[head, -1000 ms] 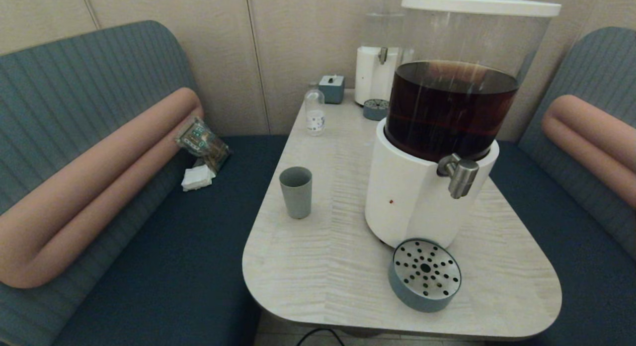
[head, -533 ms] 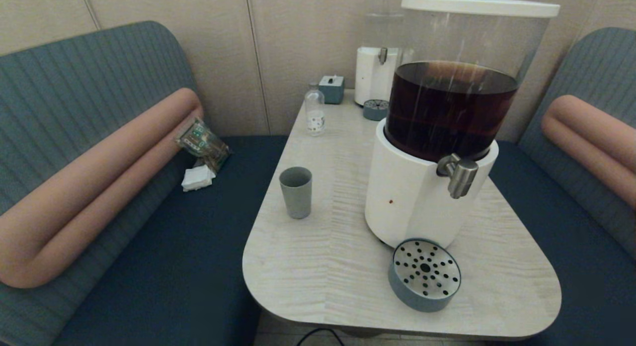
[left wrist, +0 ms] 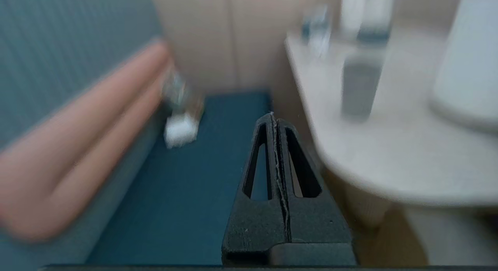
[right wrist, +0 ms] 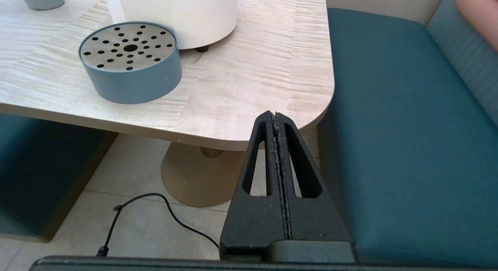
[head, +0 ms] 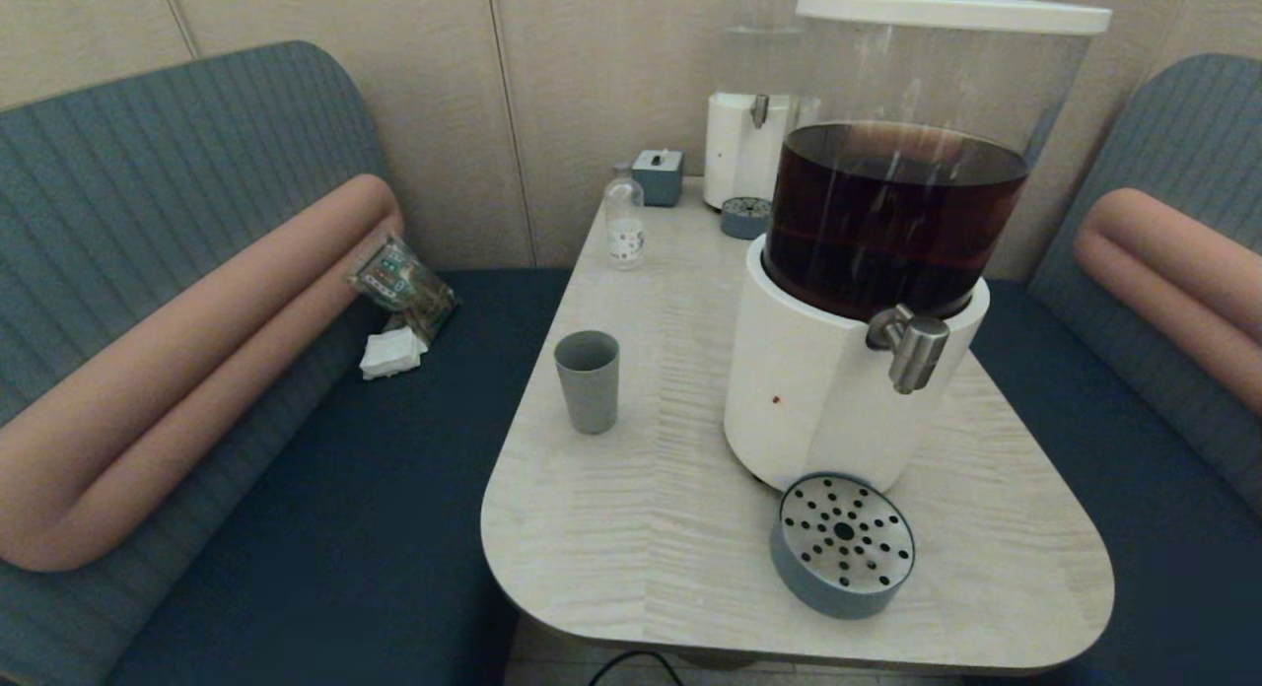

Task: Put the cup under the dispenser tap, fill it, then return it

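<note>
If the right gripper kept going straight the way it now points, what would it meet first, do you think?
Probably the rounded edge of the table: the right gripper, fingers shut, sits low beside the teal seat, aimed at that rim. Depth is uncertain; it might pass underneath.

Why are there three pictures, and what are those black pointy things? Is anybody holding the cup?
A robot with two arms took these. One camera sits on its head and looks down at the table. The other two ride on its wrists, so each black point is a pincher: the left gripper over the bench, the right gripper below the table's corner. Both are shut and hold nothing. On the table stands the cup, alone, beside a big drink dispenser with its tap and a round drip tray.
</note>
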